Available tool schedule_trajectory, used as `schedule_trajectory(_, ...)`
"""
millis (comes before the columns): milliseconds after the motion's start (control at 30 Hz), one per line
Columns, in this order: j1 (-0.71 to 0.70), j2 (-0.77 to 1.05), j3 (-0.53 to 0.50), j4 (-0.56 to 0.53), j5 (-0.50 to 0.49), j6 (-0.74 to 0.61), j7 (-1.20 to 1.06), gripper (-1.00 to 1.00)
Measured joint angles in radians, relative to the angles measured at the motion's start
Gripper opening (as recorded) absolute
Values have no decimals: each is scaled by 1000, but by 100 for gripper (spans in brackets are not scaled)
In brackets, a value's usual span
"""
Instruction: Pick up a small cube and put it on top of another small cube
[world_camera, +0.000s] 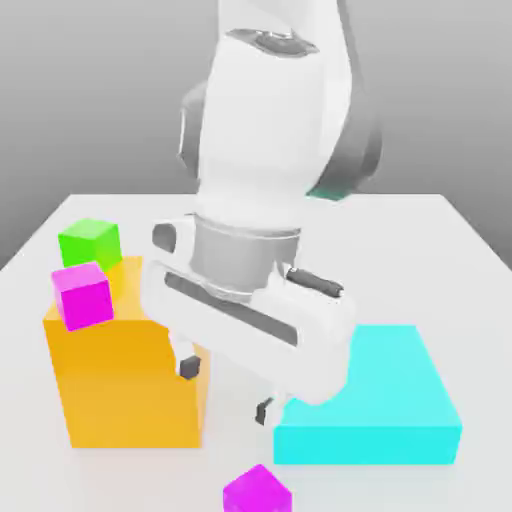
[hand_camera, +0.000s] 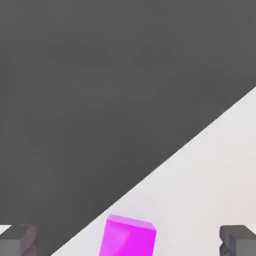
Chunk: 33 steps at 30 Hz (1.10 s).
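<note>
The two-finger gripper (world_camera: 227, 388) hangs released, fingers wide apart, holding nothing. A small magenta cube (world_camera: 257, 491) lies on the white table (world_camera: 470, 250) near it. A second magenta cube (world_camera: 82, 294) sits on the orange block (world_camera: 130, 390).

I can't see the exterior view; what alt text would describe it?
A white robot arm's open gripper hangs above a magenta cube on a white table. Another magenta cube and a green cube sit on an orange block; a cyan block lies opposite.
</note>
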Motion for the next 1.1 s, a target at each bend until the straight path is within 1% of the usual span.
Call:
schedule_trajectory(133,1,121,8,-14,66,57,63,0)
schedule_trajectory(200,12,189,-4,-6,62,104,88,0)
schedule_trajectory(267,33,263,-31,7,37,160,112,0)
schedule_trajectory(300,46,300,-47,14,23,189,123,-100)
schedule_trajectory(500,52,318,-54,18,15,205,129,-100)
schedule_trajectory(567,41,284,-40,11,31,178,119,-100)
schedule_trajectory(667,17,184,-6,-10,77,100,84,-100)
schedule_trajectory(733,38,125,-2,-28,30,79,68,-100)
schedule_trajectory(833,23,37,-33,-31,-25,-9,50,-100)
schedule_trajectory(900,4,-25,-55,-30,-41,-75,28,-100)
schedule_trajectory(1000,-46,-124,-79,-30,-40,-173,-23,-100)
schedule_trajectory(1100,-80,-229,-103,-31,-13,-267,-91,-100)
